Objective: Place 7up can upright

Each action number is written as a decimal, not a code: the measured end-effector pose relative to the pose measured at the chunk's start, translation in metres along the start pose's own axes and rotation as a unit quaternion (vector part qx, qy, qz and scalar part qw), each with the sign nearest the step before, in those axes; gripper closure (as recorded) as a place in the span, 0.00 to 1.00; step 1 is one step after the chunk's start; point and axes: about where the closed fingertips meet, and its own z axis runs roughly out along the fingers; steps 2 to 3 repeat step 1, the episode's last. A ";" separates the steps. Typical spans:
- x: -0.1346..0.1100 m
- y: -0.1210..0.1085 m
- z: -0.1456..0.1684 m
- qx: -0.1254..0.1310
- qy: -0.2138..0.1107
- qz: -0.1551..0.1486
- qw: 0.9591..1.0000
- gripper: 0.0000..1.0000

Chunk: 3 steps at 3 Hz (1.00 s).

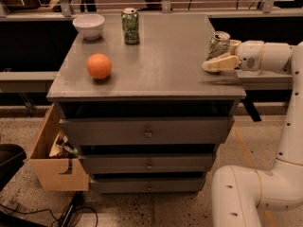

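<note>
The 7up can (218,41) is silvery-white with pale green marks and a shiny top. It stands roughly upright, leaning slightly, at the right edge of the grey cabinet top (161,60). My gripper (217,56) reaches in from the right on the white arm (262,56). Its fingers are open around the can: the near finger (221,63) lies across the can's lower front, and the far finger is mostly hidden behind the can. The can's base is at the table surface.
A darker green can (130,26) and a white bowl (89,25) stand at the back left of the top. An orange (99,65) sits front left. Drawers (147,132) are below. An open cardboard box (56,161) is on the floor at left. A railing runs behind.
</note>
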 end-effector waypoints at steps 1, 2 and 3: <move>0.000 0.000 0.000 0.000 0.000 0.000 1.000 0.00; 0.000 0.000 0.000 0.000 0.000 0.000 1.000 0.00; 0.000 0.000 0.000 0.000 0.000 0.000 1.000 0.00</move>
